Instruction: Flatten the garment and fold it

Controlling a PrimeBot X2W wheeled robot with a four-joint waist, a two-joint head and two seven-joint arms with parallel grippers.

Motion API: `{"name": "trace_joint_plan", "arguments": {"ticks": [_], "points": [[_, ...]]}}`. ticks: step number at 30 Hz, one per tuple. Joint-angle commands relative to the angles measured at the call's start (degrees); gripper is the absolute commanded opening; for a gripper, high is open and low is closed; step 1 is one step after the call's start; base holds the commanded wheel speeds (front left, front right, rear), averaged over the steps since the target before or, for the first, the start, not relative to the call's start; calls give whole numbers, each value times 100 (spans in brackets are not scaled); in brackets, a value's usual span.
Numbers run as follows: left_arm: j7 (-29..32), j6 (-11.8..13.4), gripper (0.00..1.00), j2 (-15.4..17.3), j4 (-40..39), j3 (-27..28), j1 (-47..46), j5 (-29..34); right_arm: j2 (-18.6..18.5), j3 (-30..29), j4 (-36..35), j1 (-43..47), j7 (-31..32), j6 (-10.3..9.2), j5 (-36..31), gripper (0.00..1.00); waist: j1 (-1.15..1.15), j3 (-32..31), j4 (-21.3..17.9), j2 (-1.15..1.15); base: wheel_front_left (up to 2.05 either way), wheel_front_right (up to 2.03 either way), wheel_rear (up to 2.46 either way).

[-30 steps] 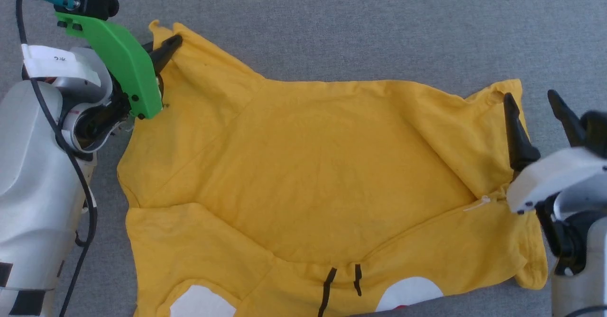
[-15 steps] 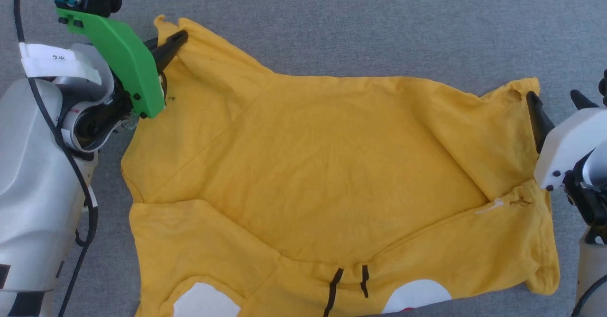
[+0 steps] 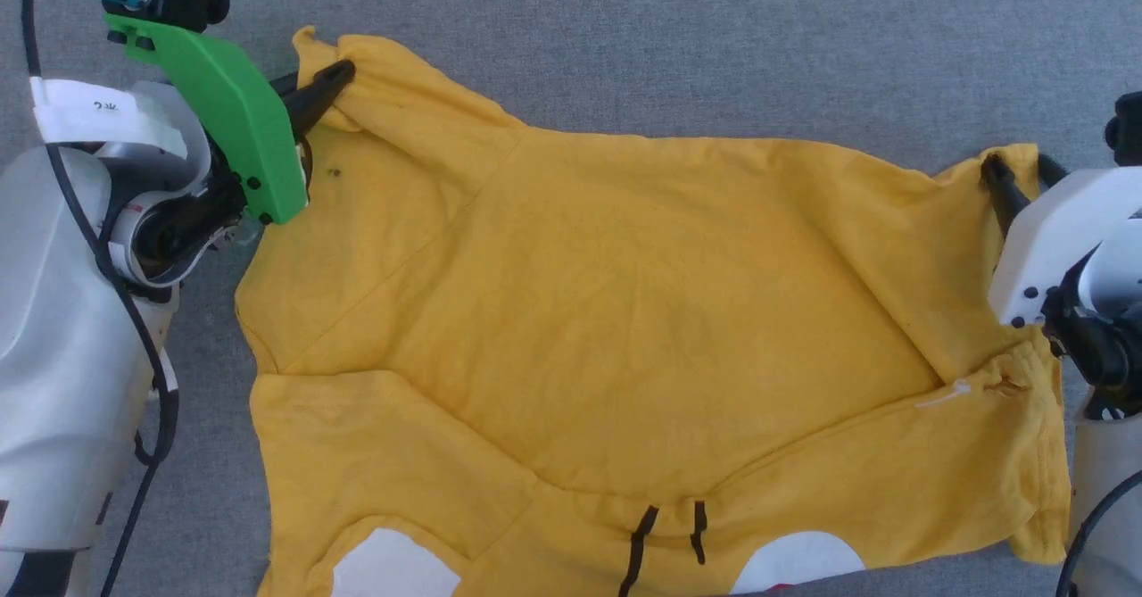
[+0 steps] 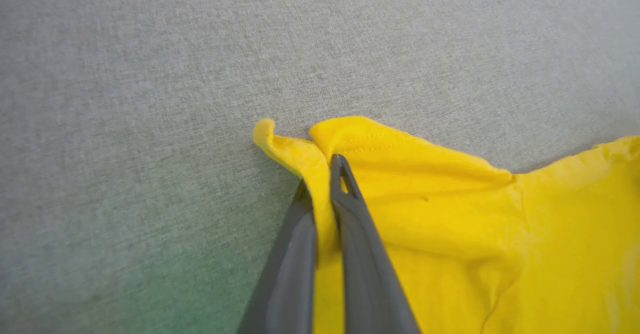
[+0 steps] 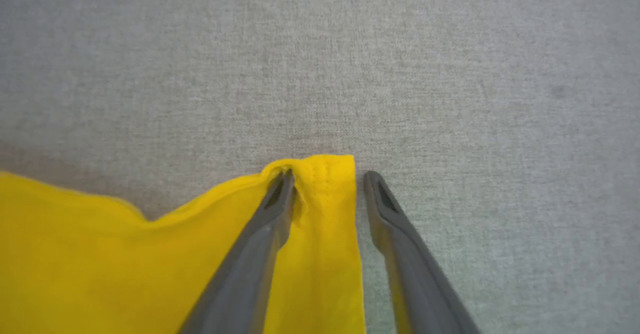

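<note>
The mustard-yellow garment [image 3: 624, 311] lies spread on the grey surface. Two white patches [image 3: 388, 570] and short dark loops [image 3: 642, 539] sit at its near edge. My left gripper [image 3: 335, 75] is shut on the far left corner, and the left wrist view shows a fold of the garment [image 4: 450, 214] pinched in the gripper [image 4: 322, 174]. My right gripper [image 3: 1017, 169] is open at the far right corner. In the right wrist view, the gripper [image 5: 327, 176] straddles the hem of the garment [image 5: 100, 234], one finger on the cloth and the other just off its edge.
A grey fabric-like surface [image 3: 714, 44] extends beyond the garment on the far side. A fold runs across the garment's right side, with a small white tag [image 3: 946, 393] on it. The near edge of the garment runs out of the head view.
My right gripper has moved to the far right corner and its fingers now straddle the hem. The left gripper keeps its hold, and the far edge looks more stretched.
</note>
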Motion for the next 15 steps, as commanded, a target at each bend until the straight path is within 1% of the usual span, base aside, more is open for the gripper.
{"name": "trace_joint_plan", "arguments": {"ticks": [1,6,10,15], "points": [[15,-31,0,68,12,11,-54,-83,38,17,115,-10,112,-8,-6,0,0,-17,-2,0,0,0,0],[-98,-35,0,113,2,66,-17,-219,16,-38,42,-65,-29,-8,-64,0,0,-147,-29,0,0,0,0],[-273,-39,0,146,-80,145,50,-433,9,-59,1,-47,-279,-8,-46,0,0,-275,-44,0,0,0,0],[-586,-41,0,309,-350,190,262,-785,-3,-82,-37,116,-632,-8,53,0,0,-521,-44,0,0,0,0]]}}
